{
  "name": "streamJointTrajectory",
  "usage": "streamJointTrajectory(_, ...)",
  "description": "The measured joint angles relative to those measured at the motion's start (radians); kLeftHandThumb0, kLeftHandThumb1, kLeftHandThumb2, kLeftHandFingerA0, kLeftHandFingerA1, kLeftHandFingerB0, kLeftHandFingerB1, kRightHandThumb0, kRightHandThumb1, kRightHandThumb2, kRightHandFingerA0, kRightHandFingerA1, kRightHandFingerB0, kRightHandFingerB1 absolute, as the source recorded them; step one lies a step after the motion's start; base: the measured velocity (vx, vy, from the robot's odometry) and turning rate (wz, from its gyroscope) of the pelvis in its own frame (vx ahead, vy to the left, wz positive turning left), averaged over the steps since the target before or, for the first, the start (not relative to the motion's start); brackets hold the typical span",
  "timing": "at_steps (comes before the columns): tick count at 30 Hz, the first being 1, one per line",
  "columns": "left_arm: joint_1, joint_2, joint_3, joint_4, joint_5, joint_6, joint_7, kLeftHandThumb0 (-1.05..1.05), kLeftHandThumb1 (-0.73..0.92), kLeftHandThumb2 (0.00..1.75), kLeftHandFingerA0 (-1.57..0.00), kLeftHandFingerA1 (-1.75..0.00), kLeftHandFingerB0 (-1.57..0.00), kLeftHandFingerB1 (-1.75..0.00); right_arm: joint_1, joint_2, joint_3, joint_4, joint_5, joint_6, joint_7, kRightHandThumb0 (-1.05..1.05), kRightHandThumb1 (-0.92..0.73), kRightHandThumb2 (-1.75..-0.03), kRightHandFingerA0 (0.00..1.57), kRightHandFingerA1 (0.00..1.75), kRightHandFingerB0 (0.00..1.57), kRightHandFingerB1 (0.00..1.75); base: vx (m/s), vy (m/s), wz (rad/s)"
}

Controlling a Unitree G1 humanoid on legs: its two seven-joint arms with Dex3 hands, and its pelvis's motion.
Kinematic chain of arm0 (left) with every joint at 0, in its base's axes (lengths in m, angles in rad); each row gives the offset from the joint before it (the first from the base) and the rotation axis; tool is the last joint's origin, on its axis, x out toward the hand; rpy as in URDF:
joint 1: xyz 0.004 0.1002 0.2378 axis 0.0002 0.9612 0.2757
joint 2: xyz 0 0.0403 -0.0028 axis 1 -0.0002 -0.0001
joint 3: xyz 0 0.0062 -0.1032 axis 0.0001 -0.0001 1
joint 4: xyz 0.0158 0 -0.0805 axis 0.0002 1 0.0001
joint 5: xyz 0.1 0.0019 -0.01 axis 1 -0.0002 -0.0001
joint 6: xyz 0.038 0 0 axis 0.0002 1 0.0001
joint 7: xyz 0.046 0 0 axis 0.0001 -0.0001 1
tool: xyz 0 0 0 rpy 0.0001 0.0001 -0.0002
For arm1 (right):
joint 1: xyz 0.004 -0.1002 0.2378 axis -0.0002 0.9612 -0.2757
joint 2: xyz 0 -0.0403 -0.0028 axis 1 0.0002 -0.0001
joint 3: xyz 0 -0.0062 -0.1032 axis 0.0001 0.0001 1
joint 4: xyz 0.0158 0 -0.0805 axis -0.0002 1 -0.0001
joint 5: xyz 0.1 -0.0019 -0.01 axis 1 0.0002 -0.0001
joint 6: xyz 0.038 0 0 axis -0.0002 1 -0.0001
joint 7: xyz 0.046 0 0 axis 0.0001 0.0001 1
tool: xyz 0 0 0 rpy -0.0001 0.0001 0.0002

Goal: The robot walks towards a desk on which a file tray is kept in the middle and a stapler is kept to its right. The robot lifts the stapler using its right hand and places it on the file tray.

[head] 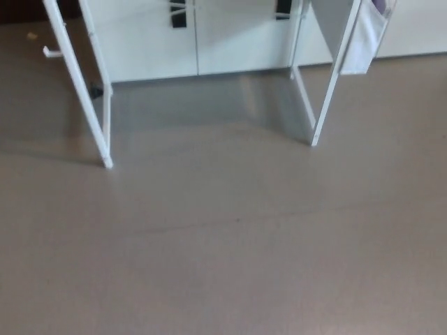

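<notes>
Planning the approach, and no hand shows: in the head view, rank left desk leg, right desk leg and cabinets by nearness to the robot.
1. left desk leg, left side.
2. right desk leg, right side; barely farther, nearly a tie.
3. cabinets, along the back.

Floor (223, 244) is a plain taupe, kinda greyish brown, no real pattern, just a soft sheen. Desk legs (87, 91) are white. Cabinet doors (154, 42) look off-white with a faint greenish tint, handles (179, 15) black. Hanging sheet (367, 38) is pale grey-lilac.
</notes>
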Motion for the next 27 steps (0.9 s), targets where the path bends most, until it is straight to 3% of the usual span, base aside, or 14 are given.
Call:
streamJointTrajectory(2, 0.005, 0.000, -0.002, -0.002, -0.001, 0.000, -0.002, -1.05, 0.70, 1.28, -0.09, -0.80, -0.13, -0.69, 0.007, 0.000, 0.004, -0.001, -0.002, 0.000, 0.000, -0.60, -0.41, -0.81, 0.04, 0.46, 0.01, 0.38, 0.35, 0.020, 0.09)
streamJointTrajectory(3, 0.006, 0.001, -0.002, -0.002, -0.001, 0.000, -0.002, -1.05, 0.69, 1.28, -0.09, -0.81, -0.13, -0.69, 0.009, 0.000, 0.005, -0.003, -0.003, -0.001, -0.002, -0.58, -0.60, -0.60, 0.09, 0.37, 0.09, 0.26, 0.38, -0.013, 0.10)
streamJointTrajectory(5, 0.010, 0.001, -0.001, -0.005, -0.003, 0.000, -0.003, -1.05, 0.69, 1.29, -0.04, -0.78, -0.13, -0.68, 0.016, 0.001, 0.004, -0.013, -0.003, -0.001, -0.003, -0.65, -0.45, -0.83, 0.00, 0.33, 0.02, 0.30, 0.34, -0.080, 0.18)
streamJointTrajectory(10, 0.007, 0.003, -0.009, -0.011, -0.005, 0.000, -0.007, -1.05, 0.67, 1.25, -0.20, -0.86, -0.13, -0.77, 0.047, 0.008, 0.003, -0.095, 0.000, 0.018, 0.006, -0.63, -0.60, -0.71, 0.04, 0.33, 0.07, 0.26, 0.50, -0.201, 0.24)
streamJointTrajectory(11, -0.003, 0.002, -0.014, -0.014, -0.004, 0.000, -0.009, -1.05, 0.66, 1.24, -0.24, -0.87, -0.14, -0.79, 0.046, -0.003, -0.001, -0.100, -0.001, 0.023, 0.005, -0.54, -0.44, -0.81, 0.01, 0.42, 0.03, 0.37, 0.47, -0.238, 0.47)
streamJointTrajectory(12, -0.007, 0.003, -0.017, -0.019, -0.004, 0.000, -0.009, -0.63, 0.60, 1.30, -0.09, -0.72, 0.00, -0.67, 0.042, -0.006, 0.000, -0.096, -0.003, 0.024, 0.004, -0.56, -0.59, -0.59, 0.08, 0.35, 0.10, 0.28, 0.46, -0.235, 0.16)
streamJointTrajectory(13, -0.007, 0.004, -0.023, -0.022, -0.003, 0.000, -0.009, -0.98, 0.86, 0.90, -0.15, -1.11, -0.05, -0.99, 0.034, -0.007, 0.000, -0.081, -0.003, 0.021, 0.001, -0.63, -0.40, -0.79, 0.00, 0.45, 0.02, 0.40, 0.31, -0.150, 0.07)
streamJointTrajectory(14, -0.006, 0.004, -0.028, -0.023, -0.002, 0.000, -0.010, -1.05, 0.66, 1.25, -0.31, -0.88, -0.16, -0.77, 0.025, -0.007, 0.000, -0.064, -0.003, 0.016, -0.001, -0.58, -0.59, -0.58, 0.09, 0.38, 0.10, 0.28, 0.26, -0.108, -0.04)
streamJointTrajectory(15, -0.003, 0.004, -0.032, -0.023, -0.002, 0.000, -0.010, -0.61, 0.55, 1.26, -0.12, -0.72, -0.01, -0.66, 0.015, -0.006, 0.002, -0.035, -0.004, 0.005, -0.005, -0.55, -0.59, -0.59, 0.09, 0.37, 0.10, 0.28, 0.36, -0.091, 0.05)
streamJointTrajectory(17, 0.006, 0.005, -0.032, -0.024, -0.003, 0.001, -0.011, -0.62, 0.54, 1.26, -0.15, -0.74, -0.01, -0.66, 0.004, -0.005, 0.005, 0.000, -0.004, -0.006, -0.010, -0.58, -0.63, -0.60, 0.09, 0.34, 0.10, 0.25, 0.38, -0.050, -0.04)
streamJointTrajectory(18, 0.007, 0.006, -0.032, -0.025, -0.003, 0.001, -0.011, -1.05, 0.66, 1.25, -0.23, -0.85, -0.11, -0.74, 0.004, -0.005, 0.010, -0.001, -0.007, -0.007, -0.010, -0.64, -0.45, -0.81, 0.02, 0.40, 0.05, 0.33, 0.35, -0.009, -0.14)
streamJointTrajectory(19, 0.007, 0.006, -0.031, -0.026, -0.004, 0.001, -0.011, -1.05, 0.67, 1.25, -0.19, -0.83, -0.12, -0.74, 0.005, -0.005, 0.013, -0.003, -0.007, -0.007, -0.010, -0.53, -0.60, -0.61, 0.07, 0.33, 0.08, 0.26, 0.35, 0.038, -0.18)
streamJointTrajectory(26, -0.021, 0.018, -0.039, -0.026, -0.003, 0.001, -0.010, -0.62, 0.60, 1.30, -0.11, -0.74, 0.00, -0.66, 0.018, 0.011, 0.008, -0.039, -0.002, -0.001, -0.008, -0.60, -0.61, -0.62, 0.04, 0.32, 0.07, 0.25, 0.51, 0.129, -0.23)
streamJointTrajectory(27, -0.025, 0.023, -0.039, -0.026, -0.003, 0.001, -0.011, -1.04, 0.70, 1.27, -0.07, -0.77, -0.13, -0.67, 0.010, 0.012, 0.007, -0.037, -0.001, -0.003, -0.007, -0.57, -0.59, -0.61, 0.06, 0.32, 0.10, 0.25, 0.50, 0.158, -0.53)
